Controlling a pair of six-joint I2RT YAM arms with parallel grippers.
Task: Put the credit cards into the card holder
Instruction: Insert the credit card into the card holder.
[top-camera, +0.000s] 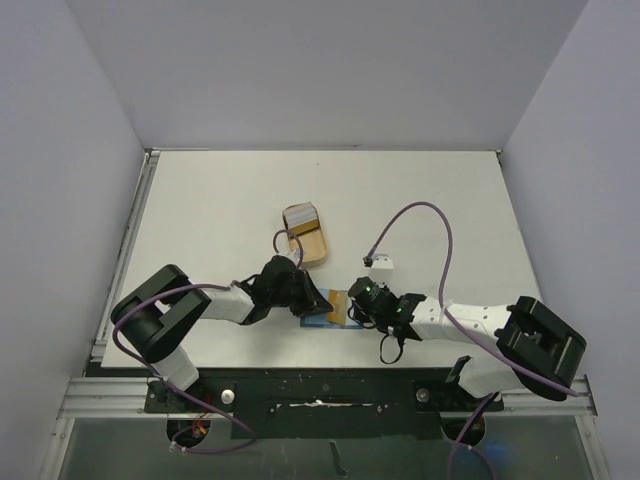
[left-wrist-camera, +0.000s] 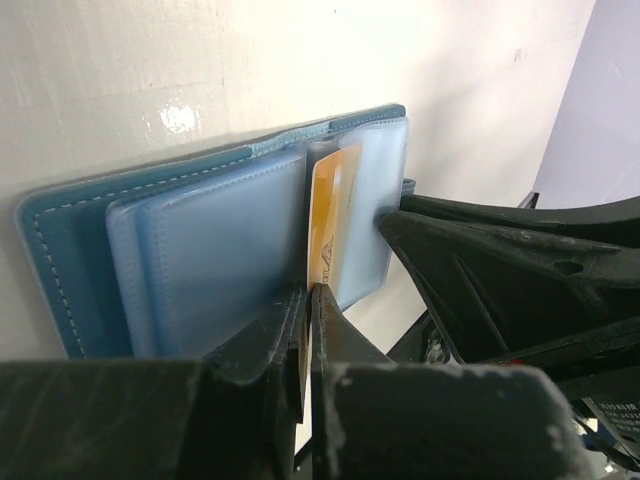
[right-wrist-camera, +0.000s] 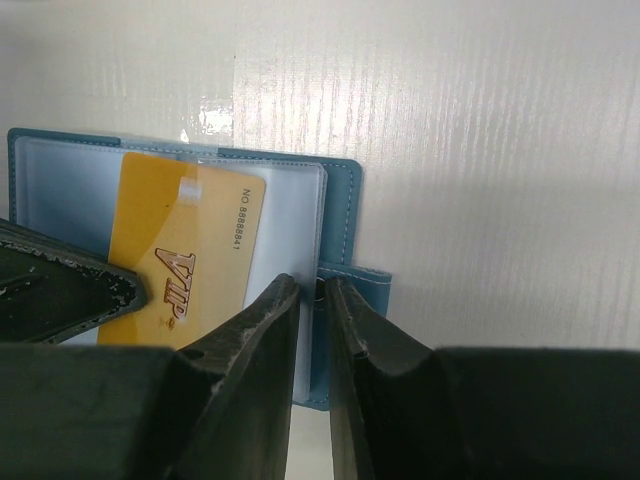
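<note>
**Gripper and Card Status**

The left gripper (left-wrist-camera: 307, 295) had its jaws pressed nearly together, pinching the lower edge of the orange card (left-wrist-camera: 333, 200). The card stood partly inside a clear sleeve of the open card holder (left-wrist-camera: 200, 240). The right gripper (right-wrist-camera: 312, 290) had its jaws almost closed as well, nipping the sleeve's outer edge beside the snap tab (right-wrist-camera: 360, 285). The card holder lay flat on the white table (top-camera: 220, 200), between the two grippers and near the front edge. The grippers crowded each other across it, and a left finger (right-wrist-camera: 60, 290) covered the card's corner in the right wrist view. Farther back, a tan tray (top-camera: 313, 245) held a grey-white stack of cards (top-camera: 298, 216) at its far end. A white plug (top-camera: 381, 264) on a purple cable (top-camera: 430, 210) sat near the right gripper.
</note>
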